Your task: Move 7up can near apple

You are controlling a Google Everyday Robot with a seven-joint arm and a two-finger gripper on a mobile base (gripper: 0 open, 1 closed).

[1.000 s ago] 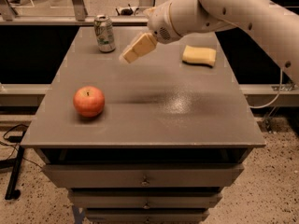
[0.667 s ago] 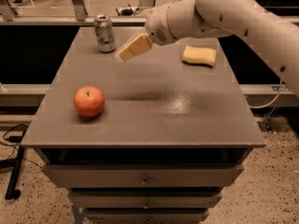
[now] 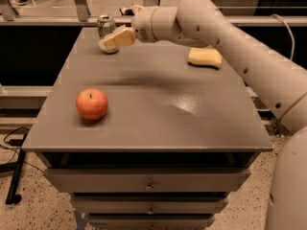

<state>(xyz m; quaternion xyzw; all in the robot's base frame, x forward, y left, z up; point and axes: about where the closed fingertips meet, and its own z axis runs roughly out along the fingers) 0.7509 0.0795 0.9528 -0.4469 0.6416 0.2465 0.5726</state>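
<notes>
Probably light, slick and dentable, the 7up can (image 3: 106, 23) at the table's (image 3: 168, 104) far-left corner suits a gentle mid-body pinch; the claw (image 3: 109, 41) sits right at it, and I cannot tell whether it is open or closed.

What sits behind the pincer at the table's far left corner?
The 7up can: its silver top and upper label show; the pincer covers most of its lower body.

The one camera looks down from high over the table's (image 3: 158, 123) near edge, facing its far side from close by, with the gripper (image 3: 111, 40) at the far-left corner, just in front of the 7up can (image 3: 105, 23).
</notes>
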